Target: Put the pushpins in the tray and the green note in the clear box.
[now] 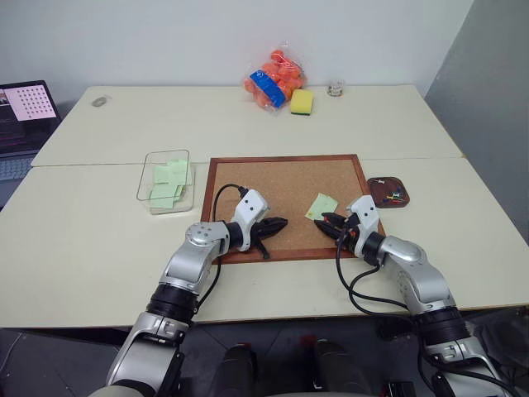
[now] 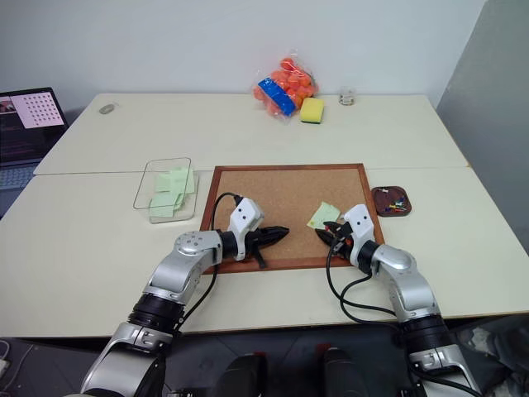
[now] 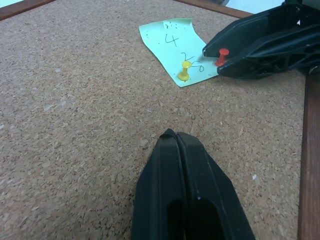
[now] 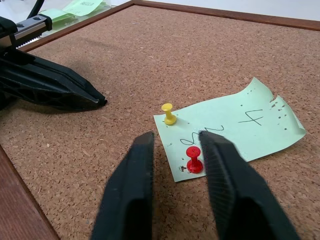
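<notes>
1. The green note (image 4: 235,131) lay flat on the corkboard (image 1: 273,178), toward its right front part, pinned there by a yellow pushpin (image 4: 169,113) and a red pushpin (image 4: 194,159) at the edge closest to me.
2. I judged the pins hard, light and slick, with narrow waists; the red one's head or waist looked the place to pinch, pulling straight up off the cork.
3. The note I took for thin, limp paper, likely to tear or lift if a pin were dragged sideways; a free corner would be the hold once both pins were out.
4. My right claw (image 4: 175,142) was partly closed, its two fingers standing either side of the red pin's head. From the wrist view I could not be sure whether the pads touched it, though a little space seemed to remain on the left finger's side.
5. My left claw (image 3: 175,135) was pressed together with nothing in it, hanging just above bare cork, well apart from the note.
6. The tray (image 1: 389,193) sat on the table (image 1: 99,240) just off the board's right edge, some pins already in it.
7. The clear box (image 1: 166,180) stood beside the board's left edge, with other green notes inside.
</notes>
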Action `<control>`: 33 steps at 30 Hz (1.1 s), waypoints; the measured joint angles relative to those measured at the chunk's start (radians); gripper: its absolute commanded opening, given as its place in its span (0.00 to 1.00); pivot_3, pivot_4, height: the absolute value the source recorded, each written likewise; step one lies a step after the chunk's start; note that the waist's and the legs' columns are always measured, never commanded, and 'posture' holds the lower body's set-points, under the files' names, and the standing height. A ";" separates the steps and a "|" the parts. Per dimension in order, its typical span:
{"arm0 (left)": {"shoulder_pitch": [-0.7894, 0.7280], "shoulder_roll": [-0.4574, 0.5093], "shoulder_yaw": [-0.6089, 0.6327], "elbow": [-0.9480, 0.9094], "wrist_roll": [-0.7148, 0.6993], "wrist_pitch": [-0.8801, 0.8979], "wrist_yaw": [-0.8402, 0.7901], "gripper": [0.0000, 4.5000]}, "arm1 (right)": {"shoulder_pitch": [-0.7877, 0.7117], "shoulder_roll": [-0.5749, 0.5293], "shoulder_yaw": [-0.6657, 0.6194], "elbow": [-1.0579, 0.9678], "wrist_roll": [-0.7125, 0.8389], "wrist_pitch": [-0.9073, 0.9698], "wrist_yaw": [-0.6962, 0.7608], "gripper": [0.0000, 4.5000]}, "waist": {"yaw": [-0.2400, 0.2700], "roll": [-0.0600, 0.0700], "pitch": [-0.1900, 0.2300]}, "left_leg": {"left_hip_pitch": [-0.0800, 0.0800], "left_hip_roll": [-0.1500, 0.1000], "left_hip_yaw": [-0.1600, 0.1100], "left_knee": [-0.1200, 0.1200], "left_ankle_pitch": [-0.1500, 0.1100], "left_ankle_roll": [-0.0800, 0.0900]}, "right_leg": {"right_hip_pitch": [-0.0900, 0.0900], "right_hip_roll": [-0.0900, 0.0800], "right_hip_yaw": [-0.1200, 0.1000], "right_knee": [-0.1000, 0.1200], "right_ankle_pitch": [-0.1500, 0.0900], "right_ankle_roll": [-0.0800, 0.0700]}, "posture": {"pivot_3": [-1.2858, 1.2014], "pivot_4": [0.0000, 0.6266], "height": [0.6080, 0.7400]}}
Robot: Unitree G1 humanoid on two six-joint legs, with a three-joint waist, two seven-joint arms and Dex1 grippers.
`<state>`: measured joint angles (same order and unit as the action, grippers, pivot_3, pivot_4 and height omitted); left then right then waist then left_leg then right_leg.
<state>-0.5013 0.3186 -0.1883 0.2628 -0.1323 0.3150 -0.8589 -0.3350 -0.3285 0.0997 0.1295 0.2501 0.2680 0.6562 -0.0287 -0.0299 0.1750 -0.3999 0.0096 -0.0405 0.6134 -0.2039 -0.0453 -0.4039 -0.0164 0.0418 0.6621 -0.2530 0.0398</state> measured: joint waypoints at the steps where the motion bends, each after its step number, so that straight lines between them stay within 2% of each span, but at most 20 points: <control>1: 0.000 0.000 0.000 0.000 0.000 0.000 0.000 0.00 | 0.000 0.000 -0.001 0.000 -0.003 -0.001 -0.003 0.10 | 0.000 0.000 0.000 | 0.000 0.000 0.000 0.000 0.000 0.000 | 0.000 0.000 0.000 0.000 0.000 0.000 | 0.52 0.24 1.00; 4: 0.000 0.000 0.000 0.000 0.000 0.000 0.000 0.00 | 0.000 -0.002 -0.007 0.002 -0.005 -0.002 -0.008 0.01 | 0.000 0.000 0.000 | 0.000 0.000 0.000 0.000 0.000 0.000 | 0.000 0.000 0.000 0.000 0.000 0.000 | 0.52 0.24 1.00; 13: 0.000 -0.003 0.000 0.000 0.000 0.000 0.003 0.00 | 0.005 -0.002 -0.010 0.006 -0.019 -0.043 -0.008 0.01 | 0.001 0.000 0.000 | 0.000 0.000 0.000 0.000 0.000 0.000 | 0.000 0.000 0.000 0.000 0.000 0.000 | 0.52 0.24 1.00; 18: 0.002 -0.003 0.000 -0.001 0.000 0.000 0.005 0.00 | 0.003 0.005 -0.058 -0.088 0.022 -0.046 -0.023 0.01 | 0.001 0.000 0.000 | 0.000 0.000 0.000 0.000 0.000 0.000 | 0.000 0.000 0.000 0.000 0.000 0.000 | 0.52 0.24 1.00; 26: 0.002 -0.009 0.000 0.000 0.000 -0.001 0.008 0.00 | -0.040 0.051 -0.178 -0.151 0.125 0.072 -0.140 0.01 | 0.003 0.000 0.000 | 0.000 0.000 0.000 0.000 0.000 0.000 | 0.000 -0.001 0.000 0.000 0.000 0.000 | 0.52 0.24 1.00; 33: -0.001 -0.008 -0.001 0.004 0.001 -0.003 0.003 0.00 | -0.173 0.017 -0.294 0.086 0.044 0.063 -0.355 0.01 | 0.003 0.000 0.000 | 0.000 -0.001 0.000 0.000 0.000 0.000 | 0.000 -0.001 0.000 0.000 0.001 -0.002 | 0.52 0.24 1.00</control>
<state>-0.5023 0.3105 -0.1893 0.2666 -0.1317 0.3119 -0.8563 -0.5081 -0.3118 -0.1947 0.2155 0.2942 0.3305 0.3015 -0.0256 -0.0299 0.1750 -0.4002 0.0087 -0.0401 0.6131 -0.2039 -0.0453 -0.4040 -0.0173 0.0419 0.6622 -0.2518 0.0377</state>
